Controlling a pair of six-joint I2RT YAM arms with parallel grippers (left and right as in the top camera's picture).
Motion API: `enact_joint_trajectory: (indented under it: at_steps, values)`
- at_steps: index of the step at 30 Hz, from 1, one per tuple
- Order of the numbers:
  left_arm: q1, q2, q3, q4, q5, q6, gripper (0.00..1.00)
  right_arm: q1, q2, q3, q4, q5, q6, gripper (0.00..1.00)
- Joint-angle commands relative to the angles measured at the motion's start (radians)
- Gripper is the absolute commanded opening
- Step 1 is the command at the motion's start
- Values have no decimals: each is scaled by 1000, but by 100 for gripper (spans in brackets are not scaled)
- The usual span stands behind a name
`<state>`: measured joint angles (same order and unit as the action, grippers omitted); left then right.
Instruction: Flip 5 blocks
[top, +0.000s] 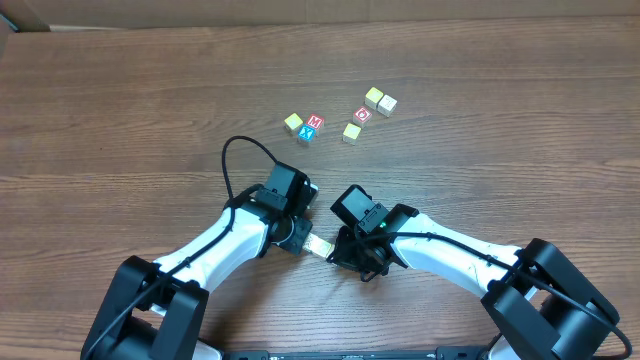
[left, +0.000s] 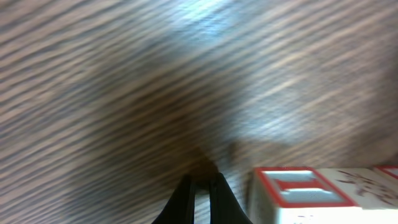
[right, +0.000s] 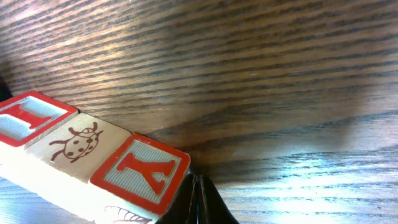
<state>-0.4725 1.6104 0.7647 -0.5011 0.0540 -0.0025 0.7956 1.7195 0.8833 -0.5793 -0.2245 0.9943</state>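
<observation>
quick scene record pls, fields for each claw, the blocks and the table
left claw: shut, holding nothing, tip low beside one end of the row
right claw: shut, holding nothing, tip by the row's other end
row of blocks: three in line between the claws; tops show a red-framed letter, a ladybug, a red-framed letter
loose blocks: seven scattered farther out, none near a claw
table: dark wood grain
</observation>
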Motion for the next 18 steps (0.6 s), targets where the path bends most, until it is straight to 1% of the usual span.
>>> enact_joint_trajectory:
  at_steps: [1, 18]
  values:
    - [-30, 69, -68, -24, 77, 30, 4, 2, 10, -5, -2, 66, 0, 4]
    - [-33, 69, -68, -13, 77, 30, 4, 2, 10, -5, -1, 13, 57, 4]
